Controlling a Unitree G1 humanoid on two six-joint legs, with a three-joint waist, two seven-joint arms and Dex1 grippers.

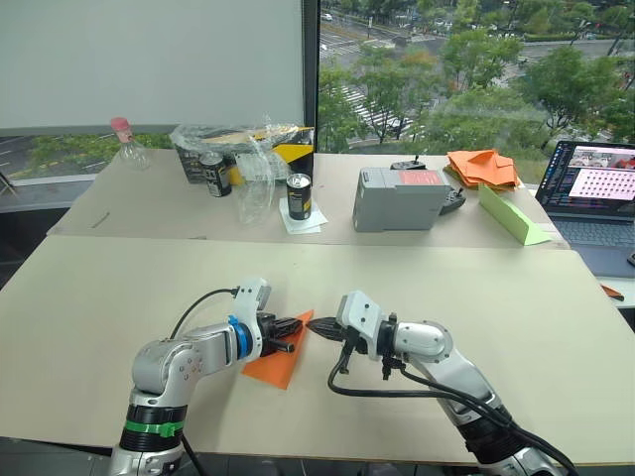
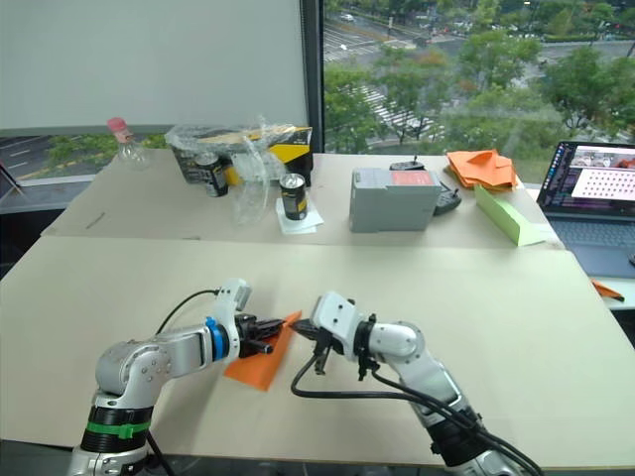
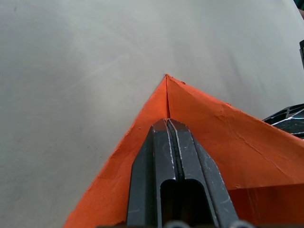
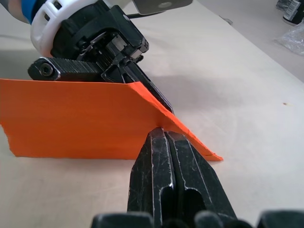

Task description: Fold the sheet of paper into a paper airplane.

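Observation:
The sheet of paper (image 1: 276, 365) is a bright-orange pointed shape on the near table, between my two grippers. My left gripper (image 1: 299, 326) is shut. Its fingers (image 3: 167, 142) lie along the paper's centre crease, just behind the pointed tip (image 3: 166, 78). My right gripper (image 1: 317, 333) faces it from the right and is also shut. In the right wrist view its fingertips (image 4: 161, 135) touch the slanted edge of a raised orange flap (image 4: 71, 118), and the left gripper (image 4: 142, 90) stands right behind that flap.
The far table holds a heap of orange paper pieces (image 1: 483, 167), a light-green paper wedge (image 1: 511, 216), a grey box (image 1: 400, 196), two cans (image 1: 299, 195), a plastic-wrapped box (image 1: 238, 149) and a bottle (image 1: 127, 142). A laptop (image 1: 595, 188) stands at the right.

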